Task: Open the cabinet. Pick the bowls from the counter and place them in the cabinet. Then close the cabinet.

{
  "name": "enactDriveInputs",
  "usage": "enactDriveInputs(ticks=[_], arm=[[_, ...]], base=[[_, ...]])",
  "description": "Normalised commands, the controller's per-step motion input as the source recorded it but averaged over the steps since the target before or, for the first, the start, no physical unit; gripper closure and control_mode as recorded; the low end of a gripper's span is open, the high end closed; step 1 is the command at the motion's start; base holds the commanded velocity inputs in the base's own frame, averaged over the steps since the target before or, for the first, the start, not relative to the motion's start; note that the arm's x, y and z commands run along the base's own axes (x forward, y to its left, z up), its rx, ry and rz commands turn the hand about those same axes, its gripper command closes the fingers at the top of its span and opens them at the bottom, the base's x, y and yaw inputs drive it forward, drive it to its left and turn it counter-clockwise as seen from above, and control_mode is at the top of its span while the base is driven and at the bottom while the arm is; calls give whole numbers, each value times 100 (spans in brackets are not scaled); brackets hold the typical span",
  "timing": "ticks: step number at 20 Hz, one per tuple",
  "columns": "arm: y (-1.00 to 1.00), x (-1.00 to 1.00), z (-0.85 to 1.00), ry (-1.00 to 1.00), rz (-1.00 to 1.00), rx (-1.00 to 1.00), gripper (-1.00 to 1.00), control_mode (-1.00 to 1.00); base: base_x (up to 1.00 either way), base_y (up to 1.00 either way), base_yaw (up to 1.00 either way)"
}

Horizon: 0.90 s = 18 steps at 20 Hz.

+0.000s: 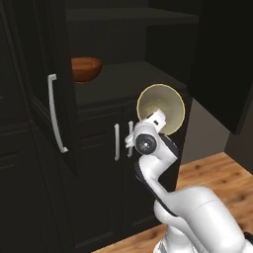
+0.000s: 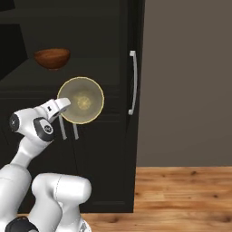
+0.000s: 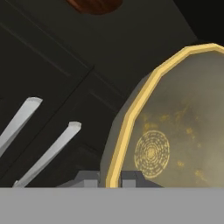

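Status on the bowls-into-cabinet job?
Done: cabinet doors open, reddish-brown bowl on its shelf. In hand: gripper shut on the rim of the cream bowl, held tilted below shelf level in front of the lower doors. Left: place that bowl inside, close the doors.

Glossy white arm (image 1: 197, 212) of rounded, bulbous segments with dark bands at joints. Round dark grey cap with pale centre on wrist joint (image 1: 145, 143). Small white hand block (image 2: 54, 108), dark finger tips (image 3: 89, 178).
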Motion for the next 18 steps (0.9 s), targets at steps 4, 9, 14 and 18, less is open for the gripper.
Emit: enactDriveInputs(ticks=[4, 9, 14, 18], arm=[[-9, -35, 96, 0, 0, -3, 100, -100], [0, -10, 89, 2, 2, -7, 100, -100], [0, 0, 35, 31, 14, -12, 100, -100], [-2, 0, 0, 48, 29, -16, 100, -100]], base=[[0, 0, 0], [0, 0, 0], [0, 0, 0], [0, 0, 0]])
